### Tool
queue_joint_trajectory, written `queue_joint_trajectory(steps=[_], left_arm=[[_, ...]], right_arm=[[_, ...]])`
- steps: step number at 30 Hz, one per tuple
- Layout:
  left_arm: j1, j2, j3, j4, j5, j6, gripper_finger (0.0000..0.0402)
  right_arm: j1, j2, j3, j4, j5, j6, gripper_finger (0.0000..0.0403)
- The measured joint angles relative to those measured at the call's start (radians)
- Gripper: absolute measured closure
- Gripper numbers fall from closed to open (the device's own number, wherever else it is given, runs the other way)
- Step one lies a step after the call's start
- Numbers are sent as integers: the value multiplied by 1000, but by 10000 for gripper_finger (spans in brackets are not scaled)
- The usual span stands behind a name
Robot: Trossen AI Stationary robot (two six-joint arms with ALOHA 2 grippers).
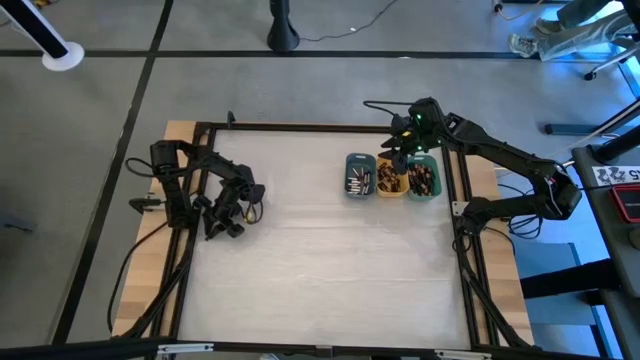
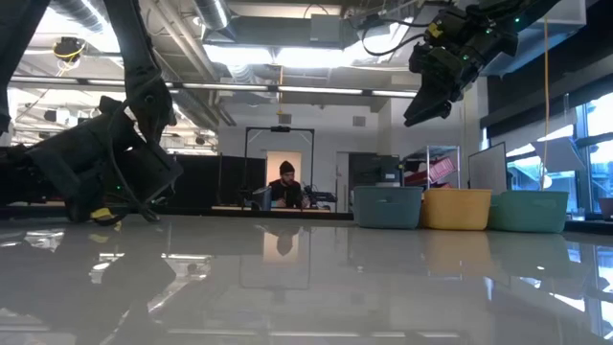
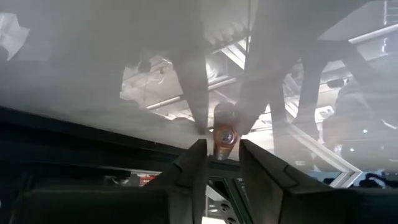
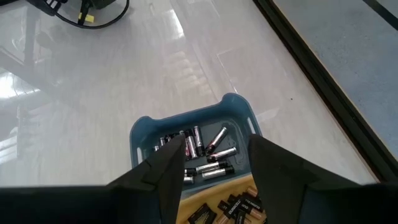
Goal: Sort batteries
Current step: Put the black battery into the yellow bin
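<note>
We see left gripper (image 3: 219,163) low at worktop's left edge, fingers about to pinch 1 small cell (image 3: 224,135) by its end, prob. for carrying. Right gripper (image 4: 214,163) hovers above 3 trays near right rear corner, jaws apart, empty. Batteries (image 4: 199,153) lie in blue tray (image 4: 146,129).

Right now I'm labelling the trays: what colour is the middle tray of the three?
Yellow-orange; the middle tray shows best in the low view.
</note>
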Motion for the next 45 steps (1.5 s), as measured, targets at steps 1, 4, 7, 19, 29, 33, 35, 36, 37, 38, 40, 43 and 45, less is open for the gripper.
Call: queue_joint_trajectory(steps=[1,4,7,19,29,33,35,36,37,38,40,43,45], left_arm=[[-3,0,0,4,0,12,313],[-14,-1,5,9,-4,18,309],[-25,0,19,9,-13,30,331],[-24,5,115,-30,-40,122,387],[11,-208,231,89,-99,96,390],[23,-341,260,242,-72,42,390],[26,-401,261,338,-68,11,390],[26,-430,261,389,-66,3,390],[26,-457,261,438,-66,-11,390],[26,-479,261,489,-65,-15,390],[27,-514,261,609,-69,-22,390],[26,-537,261,848,-71,-24,390],[26,-536,261,1025,-71,-26,390]], right_arm=[[0,0,0,0,0,0,226],[0,0,0,-1,0,0,226],[0,0,0,-2,0,0,226],[0,0,0,5,1,16,226],[0,0,0,41,-5,53,226],[0,0,0,78,-9,88,226],[0,0,0,99,-36,99,226],[0,0,0,105,-64,100,226],[0,0,0,115,-101,100,226],[0,0,0,129,-141,100,226],[0,4,0,171,-241,101,226],[11,13,0,247,-391,100,226],[40,21,0,296,-428,90,226]])
